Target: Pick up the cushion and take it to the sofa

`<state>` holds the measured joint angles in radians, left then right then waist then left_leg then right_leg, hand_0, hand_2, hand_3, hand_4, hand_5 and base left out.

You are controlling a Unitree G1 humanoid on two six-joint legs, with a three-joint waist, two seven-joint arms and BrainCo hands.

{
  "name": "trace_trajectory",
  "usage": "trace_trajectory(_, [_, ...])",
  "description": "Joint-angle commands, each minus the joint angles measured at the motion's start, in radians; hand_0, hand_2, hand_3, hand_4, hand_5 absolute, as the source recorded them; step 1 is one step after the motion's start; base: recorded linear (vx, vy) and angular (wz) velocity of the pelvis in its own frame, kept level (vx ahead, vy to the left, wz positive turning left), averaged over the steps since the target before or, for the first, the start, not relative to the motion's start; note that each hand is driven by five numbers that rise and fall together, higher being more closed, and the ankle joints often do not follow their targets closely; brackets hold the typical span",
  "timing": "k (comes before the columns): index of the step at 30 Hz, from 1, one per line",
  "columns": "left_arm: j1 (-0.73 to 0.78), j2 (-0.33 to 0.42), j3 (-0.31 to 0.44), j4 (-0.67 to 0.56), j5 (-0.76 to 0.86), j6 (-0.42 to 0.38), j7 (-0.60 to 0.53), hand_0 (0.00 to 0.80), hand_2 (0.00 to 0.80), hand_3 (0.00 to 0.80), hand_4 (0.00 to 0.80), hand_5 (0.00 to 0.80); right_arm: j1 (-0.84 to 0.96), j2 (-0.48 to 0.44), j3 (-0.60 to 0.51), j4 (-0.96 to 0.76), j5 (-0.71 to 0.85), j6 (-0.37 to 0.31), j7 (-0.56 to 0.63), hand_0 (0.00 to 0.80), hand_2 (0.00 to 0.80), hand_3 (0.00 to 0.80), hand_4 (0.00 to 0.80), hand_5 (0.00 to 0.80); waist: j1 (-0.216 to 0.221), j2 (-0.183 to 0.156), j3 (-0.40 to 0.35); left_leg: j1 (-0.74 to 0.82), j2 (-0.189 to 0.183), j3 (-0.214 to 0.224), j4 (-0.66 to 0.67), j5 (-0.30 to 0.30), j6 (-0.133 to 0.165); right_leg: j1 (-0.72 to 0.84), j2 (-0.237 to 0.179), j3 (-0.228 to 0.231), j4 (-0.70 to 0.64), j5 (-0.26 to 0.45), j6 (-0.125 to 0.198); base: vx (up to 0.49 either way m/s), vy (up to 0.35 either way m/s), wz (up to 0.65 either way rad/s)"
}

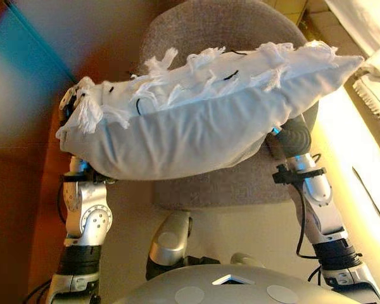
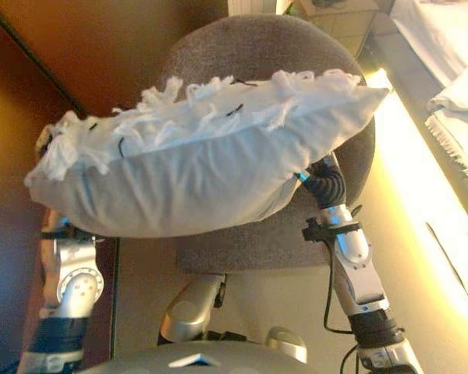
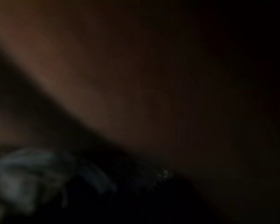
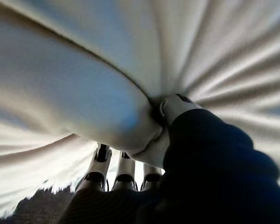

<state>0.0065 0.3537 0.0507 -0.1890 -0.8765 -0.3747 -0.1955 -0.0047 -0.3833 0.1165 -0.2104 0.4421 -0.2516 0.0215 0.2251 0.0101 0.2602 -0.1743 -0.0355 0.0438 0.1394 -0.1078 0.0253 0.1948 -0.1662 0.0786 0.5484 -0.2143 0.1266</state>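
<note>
The cushion is white with tassels along its upper edge. It hangs in the air between my two arms, above a grey upholstered round-backed seat. My right hand is under the cushion's right end, and its thumb and fingers pinch a fold of the cloth. Its dark wrist cover shows below the cushion. My left hand is at the cushion's left end, mostly hidden behind it. The left wrist view is dark and shows little.
The grey seat's back rises behind the cushion. A white fringed cloth lies on a surface at the right. A brown wall or panel stands close on the left.
</note>
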Motion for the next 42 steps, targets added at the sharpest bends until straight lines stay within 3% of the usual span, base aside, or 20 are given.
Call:
trace_trajectory(1, [0.046,0.046,-0.057,-0.080,0.082,-0.004,-0.020,0.800,0.800,0.800,0.800,0.800,-0.020,0.030,0.073,-0.138,-0.026,-0.064,-0.012,0.800,0.800,0.800,0.800,0.800,-0.038,-0.006,-0.207,-0.025,-0.009,-0.098,-0.078,0.269,0.004,-0.004,0.057,-0.079,0.035,0.303,0.005,0.406,0.073,-0.07])
trace_trajectory(2, [0.039,0.059,-0.059,-0.071,0.071,-0.002,-0.017,0.800,0.800,0.800,0.800,0.800,-0.019,0.032,0.072,-0.127,-0.028,-0.061,-0.020,0.800,0.800,0.800,0.800,0.800,-0.056,-0.004,-0.201,0.006,-0.016,-0.104,-0.096,0.271,0.005,-0.068,0.078,-0.103,-0.032,0.287,-0.006,0.422,0.030,-0.08])
trace_trajectory(5, [0.024,0.071,-0.059,-0.048,0.083,0.002,0.008,0.800,0.800,0.800,0.800,0.800,-0.024,0.019,0.066,-0.085,-0.012,-0.078,-0.031,0.800,0.800,0.800,0.800,0.800,-0.119,-0.005,-0.166,0.137,-0.016,-0.119,-0.147,0.242,-0.010,-0.226,0.053,-0.195,-0.272,0.270,-0.029,0.365,-0.073,-0.05])
trace_trajectory(6, [0.026,0.070,-0.060,-0.045,0.083,0.009,0.014,0.800,0.800,0.800,0.800,0.800,-0.020,0.014,0.063,-0.076,-0.010,-0.085,-0.031,0.800,0.800,0.800,0.800,0.800,-0.139,-0.003,-0.152,0.171,-0.014,-0.137,-0.153,0.226,-0.014,-0.238,0.052,-0.196,-0.337,0.273,-0.031,0.299,-0.173,0.19])
trace_trajectory(8, [0.025,0.064,-0.071,-0.038,0.113,0.036,0.034,0.800,0.800,0.800,0.800,0.800,-0.023,0.011,0.062,-0.062,-0.011,-0.079,-0.061,0.800,0.800,0.800,0.800,0.800,-0.176,-0.007,-0.136,0.214,-0.017,-0.170,-0.148,0.179,-0.007,-0.281,0.055,-0.147,-0.378,0.326,-0.021,0.215,-0.177,0.53])
trace_trajectory(9, [0.019,0.061,-0.084,-0.023,0.142,0.047,0.039,0.800,0.800,0.800,0.800,0.800,-0.037,0.007,0.057,-0.030,0.009,-0.075,-0.072,0.800,0.800,0.800,0.800,0.800,-0.180,-0.007,-0.140,0.226,-0.002,-0.176,-0.152,0.169,-0.011,-0.276,0.064,-0.142,-0.392,0.302,-0.024,0.157,-0.177,0.92])
trace_trajectory(14, [-0.007,0.049,-0.133,0.063,0.161,0.094,0.076,0.800,0.800,0.800,0.800,0.800,-0.074,0.009,0.075,0.067,0.049,0.016,-0.116,0.800,0.800,0.800,0.800,0.800,-0.157,-0.027,-0.179,0.224,0.011,-0.170,-0.123,0.152,-0.041,-0.148,0.064,-0.169,-0.542,0.299,-0.039,0.134,-0.124,0.53])
trace_trajectory(17, [-0.023,0.025,-0.148,0.121,0.158,0.130,0.106,0.800,0.800,0.800,0.800,0.800,-0.090,0.027,0.097,0.136,0.069,0.070,-0.119,0.800,0.800,0.800,0.800,0.800,-0.148,-0.031,-0.187,0.211,0.018,-0.159,-0.079,0.151,-0.056,-0.117,0.063,-0.177,-0.573,0.298,-0.050,0.124,-0.063,-0.21])
trace_trajectory(22, [-0.058,-0.022,-0.203,0.252,0.193,0.185,0.164,0.800,0.800,0.800,0.800,0.800,-0.105,0.025,0.110,0.265,0.051,0.173,-0.132,0.800,0.800,0.800,0.800,0.800,-0.156,-0.028,-0.191,0.182,0.028,-0.074,-0.043,0.158,-0.075,-0.087,0.061,-0.221,-0.598,0.290,-0.065,0.105,0.010,0.08])
trace_trajectory(27, [-0.102,-0.048,-0.228,0.357,0.237,0.225,0.218,0.800,0.800,0.800,0.800,0.800,-0.155,0.039,0.119,0.354,0.049,0.235,-0.141,0.800,0.800,0.800,0.800,0.800,-0.164,-0.026,-0.212,0.242,0.040,-0.065,-0.148,0.149,-0.071,-0.071,0.063,-0.221,-0.625,0.288,-0.059,0.173,0.050,0.23])
trace_trajectory(35, [-0.179,-0.078,-0.261,0.508,0.283,0.243,0.281,0.800,0.800,0.800,0.800,0.800,-0.210,0.096,0.165,0.475,0.054,0.294,-0.212,0.800,0.800,0.800,0.800,0.800,-0.173,-0.013,-0.216,0.266,0.055,-0.040,-0.181,0.150,-0.078,-0.076,0.060,-0.217,-0.636,0.291,-0.048,0.099,0.020,0.00])
trace_trajectory(39, [-0.309,-0.107,-0.299,0.685,0.282,0.187,0.321,0.800,0.800,0.800,0.800,0.800,-0.344,0.108,0.207,0.585,0.085,0.330,-0.257,0.800,0.800,0.800,0.800,0.800,-0.186,0.003,-0.202,0.258,0.053,-0.033,-0.181,0.153,-0.084,-0.091,0.055,-0.214,-0.636,0.297,-0.046,0.025,0.053,-0.01])
trace_trajectory(42, [-0.431,-0.137,-0.348,0.810,0.270,0.188,0.363,0.800,0.800,0.800,0.800,0.800,-0.495,0.114,0.248,0.710,0.152,0.369,-0.272,0.800,0.800,0.800,0.800,0.800,-0.194,0.018,-0.185,0.241,0.048,-0.035,-0.172,0.153,-0.090,-0.108,0.049,-0.212,-0.632,0.302,-0.046,-0.017,0.092,-0.02])
